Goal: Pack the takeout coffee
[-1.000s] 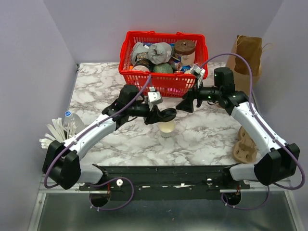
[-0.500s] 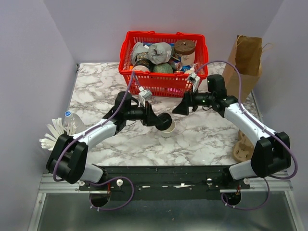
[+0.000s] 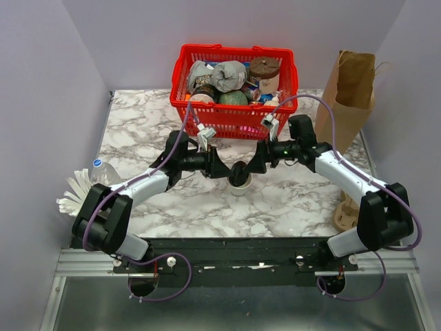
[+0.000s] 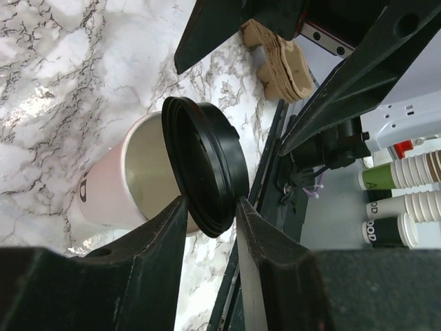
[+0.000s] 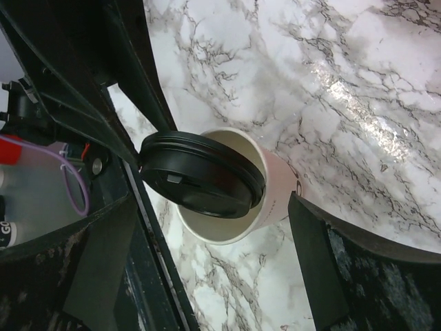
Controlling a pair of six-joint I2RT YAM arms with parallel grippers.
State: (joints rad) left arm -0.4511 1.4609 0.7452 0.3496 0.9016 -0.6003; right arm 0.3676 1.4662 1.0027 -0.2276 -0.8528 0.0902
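Observation:
The takeout coffee cup (image 3: 240,185) stands upright mid-table, cream paper and empty inside. It also shows in the left wrist view (image 4: 110,186) and the right wrist view (image 5: 272,200). Its black lid (image 3: 238,172) is off the rim and tilted over the cup's mouth. My left gripper (image 3: 226,169) is opening at the lid's edge (image 4: 207,165). My right gripper (image 3: 258,163) is open. Its fingers stand on either side of the cup without touching it, and the lid (image 5: 203,172) shows between them.
A red basket (image 3: 207,118) full of groceries stands behind the cup. A brown paper bag (image 3: 353,89) stands at the far right. A cardboard cup carrier (image 3: 348,207) lies at the right edge. A water bottle (image 3: 100,174) and white cutlery (image 3: 73,193) lie at the left.
My left gripper moved down and tilted the lid down over the cup's mouth. My right gripper moved left and down until its fingers stood around the cup.

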